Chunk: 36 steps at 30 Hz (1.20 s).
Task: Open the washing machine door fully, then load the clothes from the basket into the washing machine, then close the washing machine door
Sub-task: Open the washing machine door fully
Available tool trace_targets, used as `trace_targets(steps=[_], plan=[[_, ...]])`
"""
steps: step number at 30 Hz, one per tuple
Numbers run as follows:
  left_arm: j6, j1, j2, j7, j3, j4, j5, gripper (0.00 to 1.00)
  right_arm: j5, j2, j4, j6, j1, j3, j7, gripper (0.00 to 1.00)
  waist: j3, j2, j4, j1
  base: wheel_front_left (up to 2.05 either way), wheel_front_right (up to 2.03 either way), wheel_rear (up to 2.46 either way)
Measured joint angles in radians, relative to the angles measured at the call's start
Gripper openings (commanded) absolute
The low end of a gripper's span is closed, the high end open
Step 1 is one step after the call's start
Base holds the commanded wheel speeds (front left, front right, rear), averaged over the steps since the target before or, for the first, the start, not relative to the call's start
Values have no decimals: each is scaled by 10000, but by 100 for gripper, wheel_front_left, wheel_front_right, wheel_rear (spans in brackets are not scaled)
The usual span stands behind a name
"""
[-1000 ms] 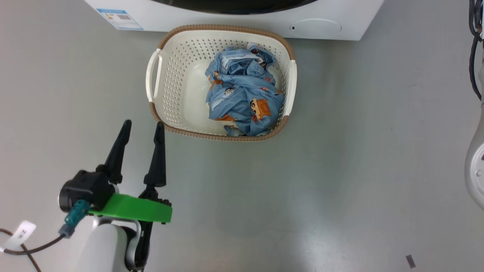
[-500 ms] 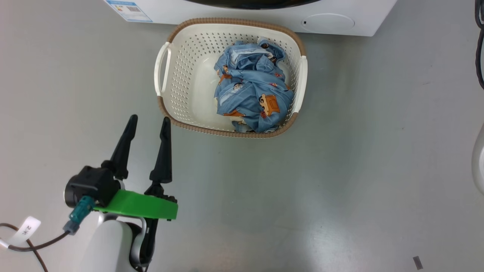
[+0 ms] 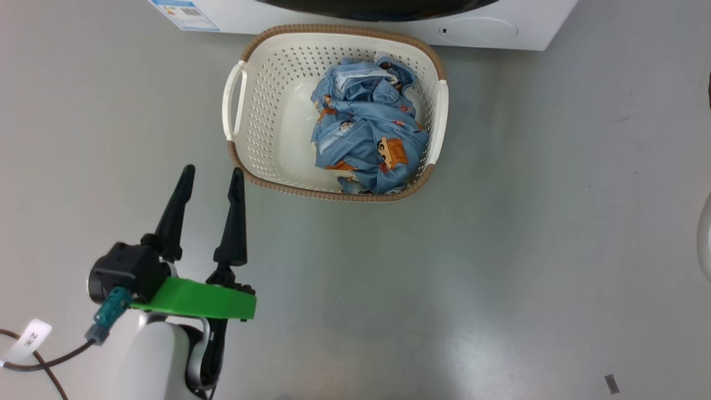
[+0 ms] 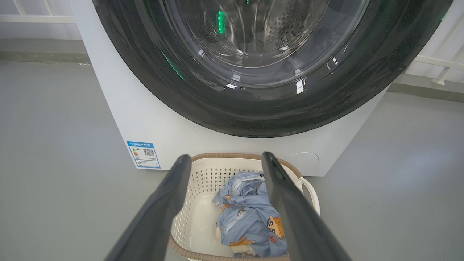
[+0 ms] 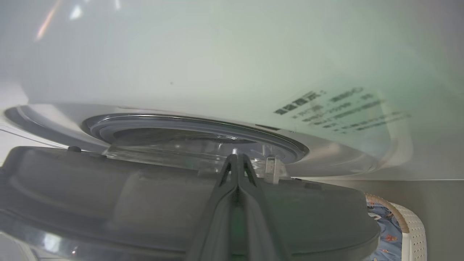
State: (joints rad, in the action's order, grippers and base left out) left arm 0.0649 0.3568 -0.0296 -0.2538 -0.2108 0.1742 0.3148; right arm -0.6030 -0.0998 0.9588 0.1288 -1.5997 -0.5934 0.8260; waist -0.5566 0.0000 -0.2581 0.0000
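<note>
Opening the round glossy-black door [image 4: 253,119] of the big white washing machine [image 4: 119,108] seems my step: my right gripper [image 5: 235,156] clenched empty at its ajar rim, left gripper [image 3: 213,168] spread near the cream perforated basket [image 3: 311,193] of light-blue printed clothes [image 3: 366,133] before the machine; next I should swing it wide.

White cable tag [image 3: 26,339], 8 o'clock in head view: reads "2" plus a star-like mark. Blue label [image 3: 183,14] on washing machine [image 3: 527,16], 11 o'clock: QR code, print illegible.
</note>
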Motion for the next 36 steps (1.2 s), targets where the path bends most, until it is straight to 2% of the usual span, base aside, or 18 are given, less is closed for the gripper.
trace_targets(steps=[9, 15, 26, 36], plan=[[0, 3, -2, 0, 71, -46, -2, 100, -322, 73, -744, 0, 472, 27, 1427, 0, 175, 0, 13, 0, 0, 0, 0], [0, 3, 0, 0, 86, -65, -2, 100, -984, 25, -903, 0, 792, 479, 2324, 0, 242, 0, 22, 0, 0, 0, 0], [0, -7, 0, 0, 213, -113, -38, 100, -2955, 119, -1310, 0, 1959, 2061, 3553, 0, 614, 0, 73, 0, 0, 0, 0], [0, -242, -2, 0, 272, -163, -221, 100, -5308, 138, -2422, 0, 3765, 4171, 4347, 0, 1267, 0, 105, 0, 0, 0, 0]])
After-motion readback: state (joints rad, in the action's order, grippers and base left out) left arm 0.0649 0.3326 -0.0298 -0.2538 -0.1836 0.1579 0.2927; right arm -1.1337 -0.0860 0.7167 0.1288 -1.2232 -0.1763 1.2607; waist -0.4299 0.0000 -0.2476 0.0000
